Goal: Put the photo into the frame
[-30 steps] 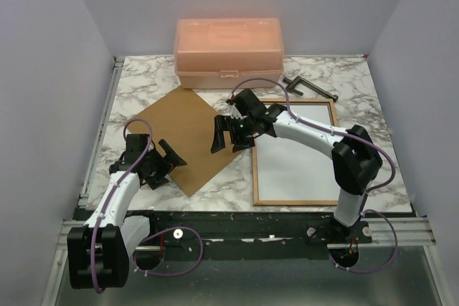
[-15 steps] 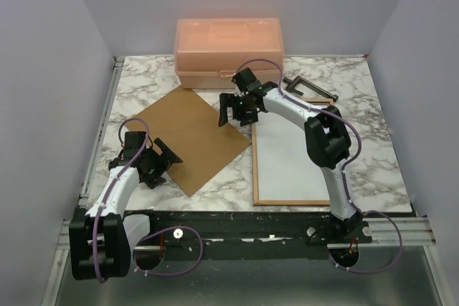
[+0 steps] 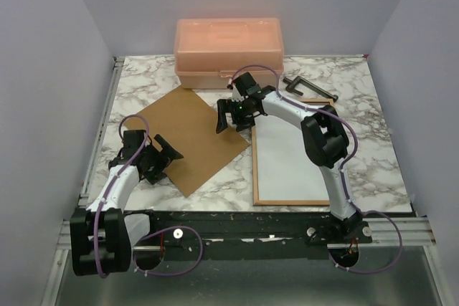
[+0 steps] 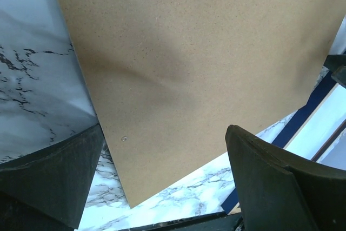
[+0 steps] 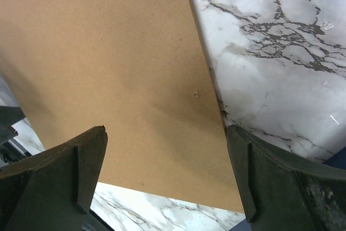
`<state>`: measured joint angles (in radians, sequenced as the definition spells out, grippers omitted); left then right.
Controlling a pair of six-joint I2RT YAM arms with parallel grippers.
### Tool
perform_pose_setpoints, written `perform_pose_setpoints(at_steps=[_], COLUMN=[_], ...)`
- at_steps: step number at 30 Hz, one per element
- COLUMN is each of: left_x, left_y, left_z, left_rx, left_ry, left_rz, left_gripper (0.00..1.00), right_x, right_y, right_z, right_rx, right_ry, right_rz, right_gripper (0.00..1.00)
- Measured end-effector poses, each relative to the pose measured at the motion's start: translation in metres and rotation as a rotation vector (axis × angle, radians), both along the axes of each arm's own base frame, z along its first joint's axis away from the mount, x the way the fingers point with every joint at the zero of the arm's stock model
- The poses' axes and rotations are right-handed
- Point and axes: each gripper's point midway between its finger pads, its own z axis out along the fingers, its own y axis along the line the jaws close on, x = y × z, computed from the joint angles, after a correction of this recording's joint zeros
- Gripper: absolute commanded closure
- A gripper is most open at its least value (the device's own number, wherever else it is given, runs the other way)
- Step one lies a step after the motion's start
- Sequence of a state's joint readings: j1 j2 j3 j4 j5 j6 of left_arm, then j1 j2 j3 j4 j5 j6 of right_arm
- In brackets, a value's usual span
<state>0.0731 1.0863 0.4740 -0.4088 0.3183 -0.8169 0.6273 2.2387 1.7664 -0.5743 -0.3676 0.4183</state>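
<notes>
Claws both spread wide, gripping nothing: my left claw (image 3: 165, 159) over brown board's (image 3: 188, 134) left edge, my right claw (image 3: 231, 117) over its right edge. Just right of right claw, frame (image 3: 287, 203) lies tan back up on desk (image 3: 143, 84), white-backed photo (image 3: 287, 170) inside.

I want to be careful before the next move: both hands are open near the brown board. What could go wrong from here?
1. The backing board lies flat on the marble table, so the open right hand and left hand may scrape the top or slip off its thin edge.
2. The board's right corner is close to the frame; dragging it might push the frame and shift the photo lying white side up inside.
</notes>
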Motion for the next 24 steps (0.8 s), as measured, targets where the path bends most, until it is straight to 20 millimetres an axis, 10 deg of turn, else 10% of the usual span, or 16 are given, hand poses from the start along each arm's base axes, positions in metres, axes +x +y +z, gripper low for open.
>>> perform_pose_setpoints(at_steps=[14,24], left_x=[-0.044,-0.060], left_y=[-0.004,-0.015], left_z=[0.002,-0.001], left_rx=[0.018,0.034], left_ry=[-0.039,0.007], left_rz=[-0.004,-0.066], left_gripper=[0.06,0.07], right_x=[-0.073,-0.111], right_y=[-0.019,-0.035], right_z=[0.003,0.060], right_rx=[0.063,0.127], right_ry=[0.136,0.106], right_rz=[0.041,0.019], right_gripper=[0.00,0.00])
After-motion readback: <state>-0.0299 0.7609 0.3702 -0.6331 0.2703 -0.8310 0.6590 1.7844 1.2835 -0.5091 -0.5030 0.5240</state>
